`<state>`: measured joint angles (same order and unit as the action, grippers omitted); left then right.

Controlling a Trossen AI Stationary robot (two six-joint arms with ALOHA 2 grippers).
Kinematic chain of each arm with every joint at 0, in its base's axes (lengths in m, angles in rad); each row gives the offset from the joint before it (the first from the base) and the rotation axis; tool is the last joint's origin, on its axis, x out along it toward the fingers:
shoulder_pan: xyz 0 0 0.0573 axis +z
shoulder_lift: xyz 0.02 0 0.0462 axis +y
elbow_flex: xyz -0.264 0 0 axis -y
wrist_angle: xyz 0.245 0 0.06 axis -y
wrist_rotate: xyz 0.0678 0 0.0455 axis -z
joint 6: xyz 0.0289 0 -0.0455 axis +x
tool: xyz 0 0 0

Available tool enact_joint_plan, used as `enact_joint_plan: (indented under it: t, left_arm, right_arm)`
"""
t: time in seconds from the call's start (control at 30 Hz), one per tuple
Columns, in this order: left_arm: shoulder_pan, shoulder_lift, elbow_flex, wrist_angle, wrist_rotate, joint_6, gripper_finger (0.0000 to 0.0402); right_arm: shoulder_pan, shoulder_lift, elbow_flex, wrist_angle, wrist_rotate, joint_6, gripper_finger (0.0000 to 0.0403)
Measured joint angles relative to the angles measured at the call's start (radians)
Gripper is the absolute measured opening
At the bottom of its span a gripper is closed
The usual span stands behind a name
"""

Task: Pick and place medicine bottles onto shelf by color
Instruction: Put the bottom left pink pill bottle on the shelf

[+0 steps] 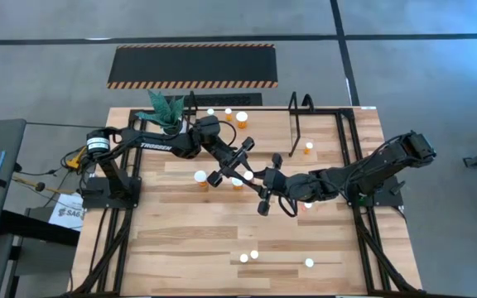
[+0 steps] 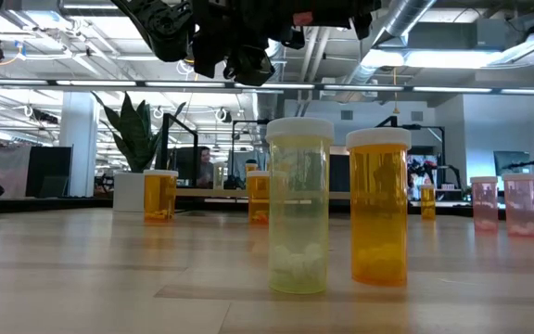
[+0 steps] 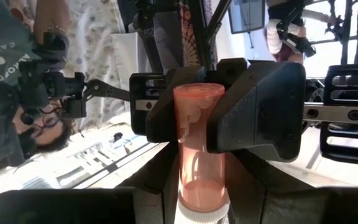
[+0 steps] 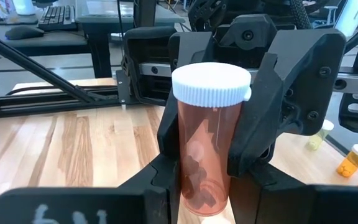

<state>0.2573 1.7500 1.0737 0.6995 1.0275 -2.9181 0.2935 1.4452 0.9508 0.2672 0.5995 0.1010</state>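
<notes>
A red-pink medicine bottle (image 4: 201, 155) with a white cap (image 4: 211, 86) hangs in the air over the middle of the table, between my two grippers, which face each other. My left gripper (image 1: 237, 168) and my right gripper (image 1: 265, 185) are both shut on it. Other medicine bottles stand on the table: an orange one (image 1: 308, 147), a yellow one (image 2: 298, 209) and an orange one (image 2: 378, 209) near the low camera, pink ones (image 2: 519, 204) at the right. The shelf (image 1: 247, 124) stands at the table's far side with a black hoop upright (image 1: 299, 116) at its end and bottles (image 1: 243, 118) on it. My left gripper pinches the bottle at its base end (image 3: 202, 208) between its two fingers (image 4: 266, 118), one on each side. It comes in level from the table's left, across the upright bottle. The bottle is clear of the table. My right gripper pinches the bottle's cap end (image 4: 199, 198) between its two fingers (image 3: 253, 112), one on each side. It reaches in almost level from the table's right, across the bottle, which is held upright between the two grippers.
A green plant in a white pot (image 1: 166, 112) stands at the far left, beside the left arm. Several white-capped bottles (image 1: 249, 257) stand near the front edge. A black hazard-striped mat (image 1: 193, 64) lies on the floor beyond the table. A person (image 3: 17, 93) shows in the room behind.
</notes>
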Motion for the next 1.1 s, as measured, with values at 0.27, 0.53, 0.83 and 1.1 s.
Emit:
enact_joint_plan:
  t: [0.27, 0.53, 0.83, 1.1]
  left_arm:
    - [0.0, 0.0, 0.0, 0.001, -0.001, 0.0, 0.0094]
    - [0.0, 0.0, 0.0, 0.002, -0.002, 0.0, 0.0094]
    - [0.0, 0.0, 0.0, 0.001, -0.003, 0.001, 0.0094]
    - [0.011, 0.002, -0.001, -0.001, -0.01, 0.0, 0.0094]
  right_arm:
    - [0.0, 0.0, 0.0, 0.0, 0.0, -0.001, 0.0116]
    - [0.0, 0.0, 0.0, -0.003, 0.0, 0.0, 0.0116]
    - [0.0, 0.0, 0.0, -0.005, -0.001, 0.003, 0.0116]
    - [0.0, 0.0, 0.0, -0.024, 0.0, 0.015, 0.0116]
